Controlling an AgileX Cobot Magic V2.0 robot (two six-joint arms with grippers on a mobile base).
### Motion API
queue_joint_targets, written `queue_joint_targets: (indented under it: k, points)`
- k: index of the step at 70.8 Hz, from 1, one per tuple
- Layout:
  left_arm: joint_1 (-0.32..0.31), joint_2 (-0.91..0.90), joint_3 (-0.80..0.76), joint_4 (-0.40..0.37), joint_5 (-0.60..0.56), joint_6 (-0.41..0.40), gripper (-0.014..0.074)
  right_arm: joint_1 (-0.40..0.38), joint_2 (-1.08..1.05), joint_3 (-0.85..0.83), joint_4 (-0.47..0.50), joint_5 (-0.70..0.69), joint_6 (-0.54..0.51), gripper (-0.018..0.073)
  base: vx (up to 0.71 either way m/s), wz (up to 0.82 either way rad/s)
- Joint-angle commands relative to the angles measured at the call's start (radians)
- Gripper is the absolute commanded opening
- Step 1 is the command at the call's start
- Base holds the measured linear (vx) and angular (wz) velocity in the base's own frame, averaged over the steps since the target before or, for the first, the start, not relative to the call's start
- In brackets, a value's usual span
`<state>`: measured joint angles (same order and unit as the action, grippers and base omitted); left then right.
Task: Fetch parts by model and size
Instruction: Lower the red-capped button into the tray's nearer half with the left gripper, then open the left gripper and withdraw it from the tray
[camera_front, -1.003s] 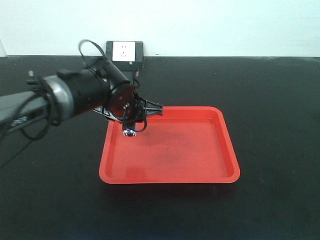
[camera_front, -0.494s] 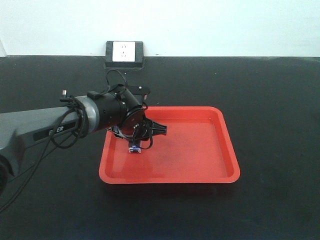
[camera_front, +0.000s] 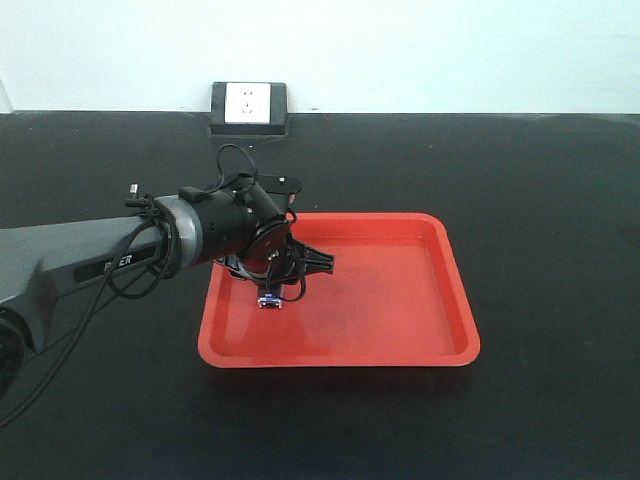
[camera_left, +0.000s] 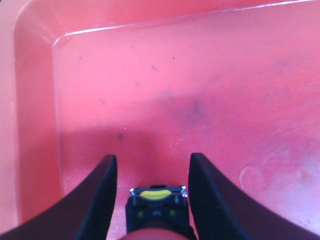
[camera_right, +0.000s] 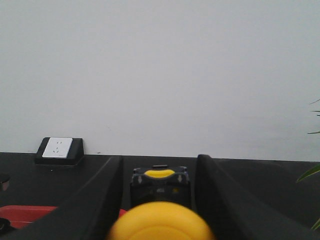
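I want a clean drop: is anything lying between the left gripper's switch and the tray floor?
Nothing visible: the tray floor ahead of the switch in the left gripper shows only scuffs.

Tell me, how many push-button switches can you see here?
2. A red-capped switch sits in the left gripper, low over the red tray; a yellow-capped switch sits in the right gripper. Others may be hidden out of view.

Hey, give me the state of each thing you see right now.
Red-capped switch: gripped by left fingers, low in tray.
Yellow-capped switch: gripped by right fingers.
Red tray: nothing else inside.
Socket: nothing plugged in.
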<state>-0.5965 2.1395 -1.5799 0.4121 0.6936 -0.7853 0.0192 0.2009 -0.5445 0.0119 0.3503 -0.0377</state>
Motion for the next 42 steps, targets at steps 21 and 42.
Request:
queue_joint_targets:
  k: [21, 42]
  points:
    - [0.0, -0.07, -0.036, 0.021, -0.027, -0.009, 0.0615, -0.001, 0.014, -0.025, -0.001, -0.075, 0.0, -0.0006, 0.0, 0.0]
    - [0.0, -0.16, -0.036, 0.049, -0.021, -0.005, 0.0711, -0.001, 0.014, -0.025, -0.002, -0.073, 0.0, -0.0006, 0.0, 0.0]
